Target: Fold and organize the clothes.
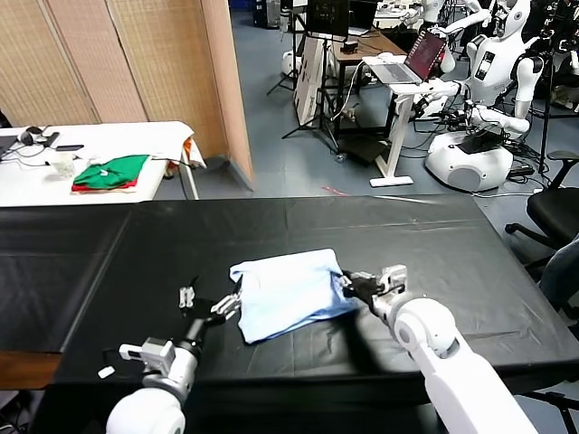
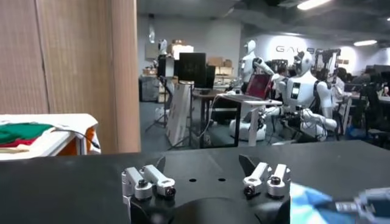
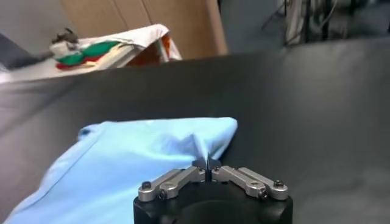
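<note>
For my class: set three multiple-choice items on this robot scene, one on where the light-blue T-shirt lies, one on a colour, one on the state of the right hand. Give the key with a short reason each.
1. Where does the light-blue T-shirt lie?
A. On the black table, between the two hands
B. On the white side table
C. On the floor

2. What colour is the top garment of the folded pile on the white side table?
A. Yellow
B. Green
C. Purple

3. What is the right hand doing?
A. Pinching the shirt's edge
B. Held wide open, high above the table
C. Resting on the white side table

Key:
1 A: the head view shows it on the black table, with the left hand at its one side and the right at the other.
2 B: green lies on top, red beneath.
3 A: the right wrist view shows the fingers closed on a ridge of blue fabric.
</note>
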`<state>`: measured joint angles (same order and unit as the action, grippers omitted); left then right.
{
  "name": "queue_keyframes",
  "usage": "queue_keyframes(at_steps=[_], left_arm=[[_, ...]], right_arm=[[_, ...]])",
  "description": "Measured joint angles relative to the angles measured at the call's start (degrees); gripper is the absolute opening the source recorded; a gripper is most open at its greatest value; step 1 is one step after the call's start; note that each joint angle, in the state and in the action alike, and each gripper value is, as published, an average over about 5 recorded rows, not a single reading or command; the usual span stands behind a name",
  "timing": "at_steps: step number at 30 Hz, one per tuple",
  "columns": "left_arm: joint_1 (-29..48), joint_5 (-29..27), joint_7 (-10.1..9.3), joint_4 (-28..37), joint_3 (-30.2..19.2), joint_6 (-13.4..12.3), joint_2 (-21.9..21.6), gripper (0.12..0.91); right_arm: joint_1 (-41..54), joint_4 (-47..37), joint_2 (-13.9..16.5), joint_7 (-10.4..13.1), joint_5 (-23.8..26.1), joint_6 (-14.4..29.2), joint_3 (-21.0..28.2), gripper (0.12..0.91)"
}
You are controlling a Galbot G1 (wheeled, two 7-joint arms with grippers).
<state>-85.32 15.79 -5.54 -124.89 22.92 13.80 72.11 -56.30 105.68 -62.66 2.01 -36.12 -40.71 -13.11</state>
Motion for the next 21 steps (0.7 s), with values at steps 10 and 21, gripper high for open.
queue_keyframes(at_steps=[10,21], left_arm=[[-1.72,1.58,-0.1,0.01,0.05,0.34,-0.36,0.907],[-6.55,3.04,-1.99,-1.79,0.69,-1.08,-2.24,0.907]], right_arm=[[-12.06,12.03,0.72,4.31,5.12,0.9,-6.73,0.893],[-29.96,17.5,-3.52,5.52,16.32,25.08,-14.0,0.907]])
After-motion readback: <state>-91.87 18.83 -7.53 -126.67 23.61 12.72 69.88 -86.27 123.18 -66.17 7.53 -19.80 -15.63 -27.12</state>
